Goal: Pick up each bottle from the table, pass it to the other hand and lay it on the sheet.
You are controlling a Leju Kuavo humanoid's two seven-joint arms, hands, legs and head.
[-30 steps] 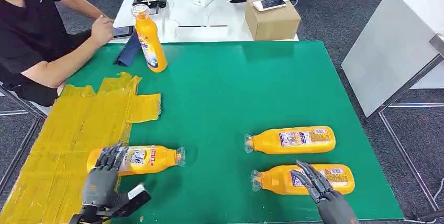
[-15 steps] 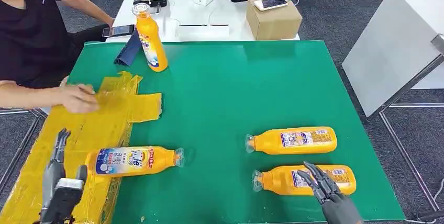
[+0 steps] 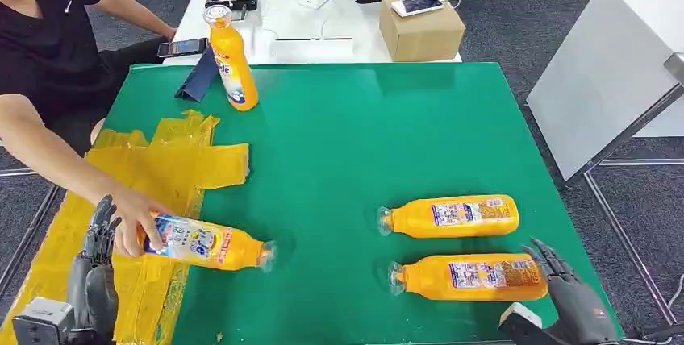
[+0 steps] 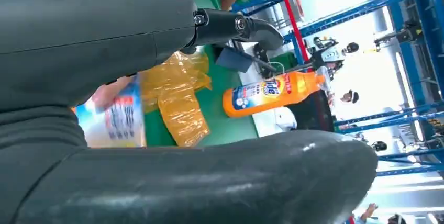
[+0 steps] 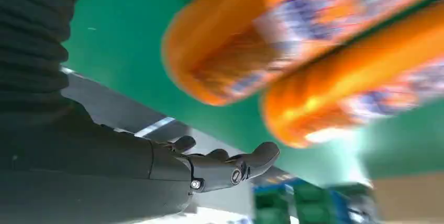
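Both robot hands free of any bottle; a person's hand [image 3: 133,220] grips the bottle at the sheet's edge.

Left hand [image 3: 95,260] hangs over the yellow sheet [image 3: 121,184], fingers apart, holding nothing, just beside the person's hand. That person grips the labelled end of the near-left bottle [image 3: 206,244], which lies tilted, base over the sheet, neck on the green bench [image 3: 363,135]. Right hand [image 3: 569,293] sits at the bench's near right corner, fingers spread, just off the base of the nearest bottle [image 3: 468,275]. A second lying bottle [image 3: 450,215] is just behind it. A fourth bottle [image 3: 230,59] stands upright at the far left.
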